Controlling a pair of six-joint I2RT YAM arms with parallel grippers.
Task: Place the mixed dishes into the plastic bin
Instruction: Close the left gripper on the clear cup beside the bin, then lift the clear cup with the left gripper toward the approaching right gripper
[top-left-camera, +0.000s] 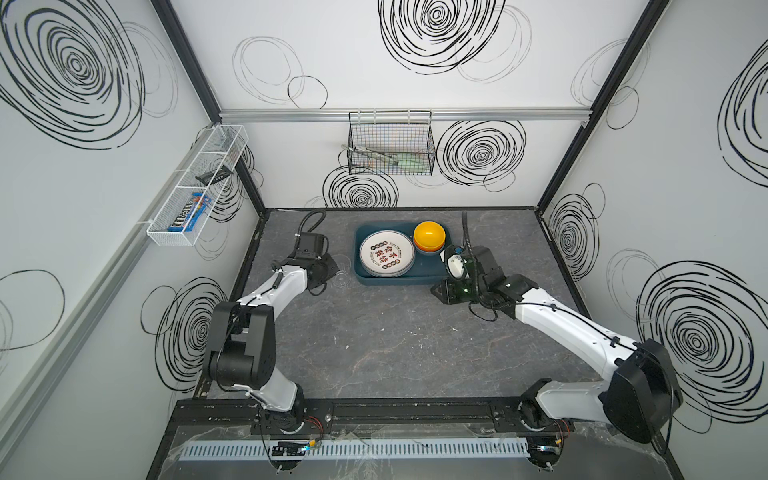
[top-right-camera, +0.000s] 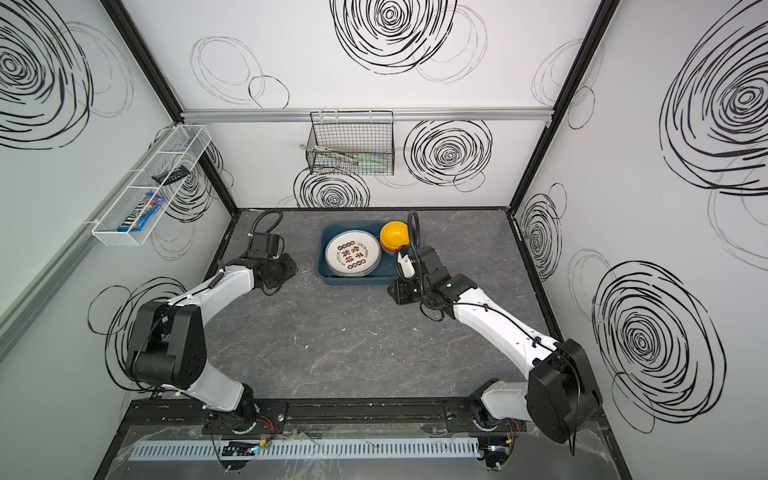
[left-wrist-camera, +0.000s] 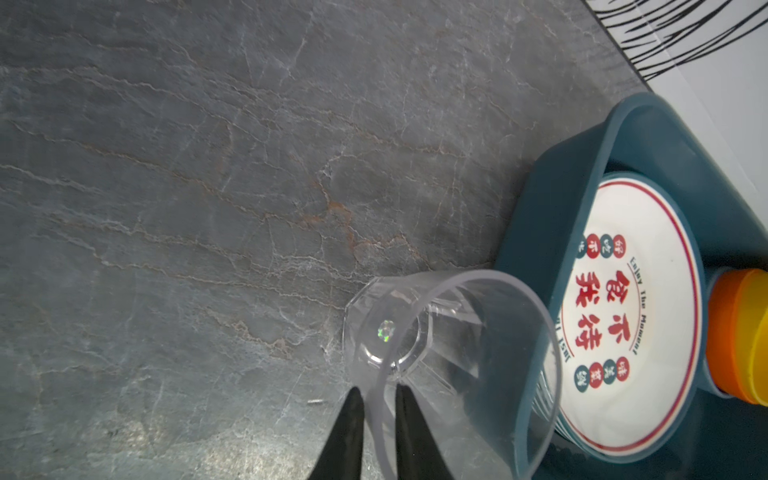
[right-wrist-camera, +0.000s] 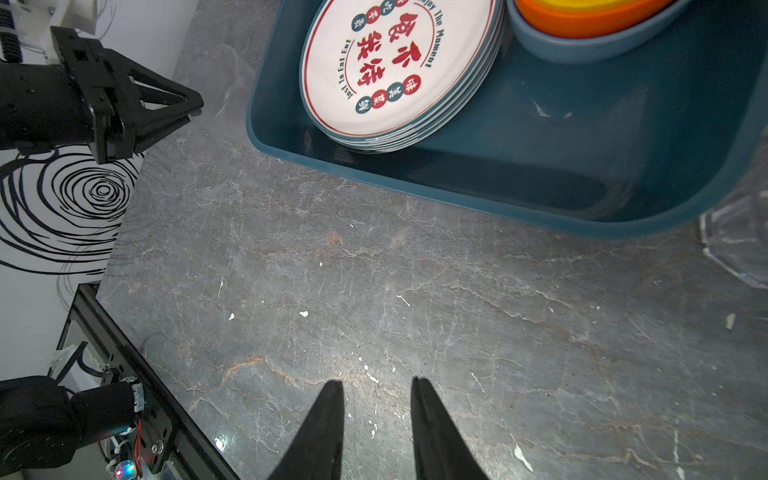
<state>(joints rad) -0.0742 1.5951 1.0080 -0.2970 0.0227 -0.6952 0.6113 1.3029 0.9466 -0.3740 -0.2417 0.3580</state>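
A clear cup (left-wrist-camera: 453, 353) stands on the grey table just left of the plastic bin (left-wrist-camera: 561, 199). My left gripper (left-wrist-camera: 379, 397) is still partly open around the clear cup's rim wall, one finger inside and one outside. In both top views the bin (top-left-camera: 399, 280) (top-right-camera: 353, 281) holds a stack of white plates (top-left-camera: 386, 254) (top-right-camera: 353, 254) and nested bowls with the yellow one (top-left-camera: 429, 235) (top-right-camera: 394, 233) on top. My right gripper (right-wrist-camera: 376, 384) is open and holds nothing; it hovers over bare table near the bin's front right corner. A second clear cup (right-wrist-camera: 735, 245) stands by that corner.
A black wire basket (top-left-camera: 390, 143) hangs on the back wall. A white mesh shelf (top-left-camera: 199, 187) is fixed to the left wall. The arms' black mounting rail (top-left-camera: 374, 411) runs along the table's front edge.
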